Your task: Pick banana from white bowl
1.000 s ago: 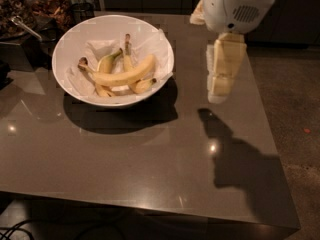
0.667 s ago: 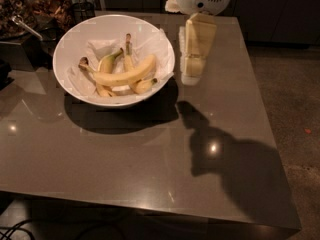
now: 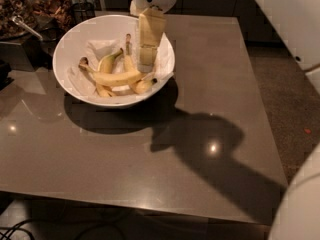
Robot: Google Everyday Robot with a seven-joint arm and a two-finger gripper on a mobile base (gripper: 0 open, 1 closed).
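The white bowl (image 3: 70, 44) stands at the back left of the dark table, lined with crumpled white paper. In it lies the banana (image 3: 116, 77), long and curved, with its dark brown stem end pointing left. A shorter banana with a greenish stem (image 3: 111, 60) and another with its stem pointing to the back lie against it. My gripper (image 3: 147, 65) hangs down from the white wrist over the right part of the bowl, just above the banana's right end. It holds nothing that I can see.
Dark clutter and a metal utensil (image 3: 25, 26) sit behind the bowl at the far left. The table's right edge (image 3: 260, 94) drops to the floor. White parts of my body (image 3: 300, 204) fill the lower right and upper right corners.
My gripper has moved left, from beside the bowl's right rim to over the bowl's inside. The bananas have not moved.
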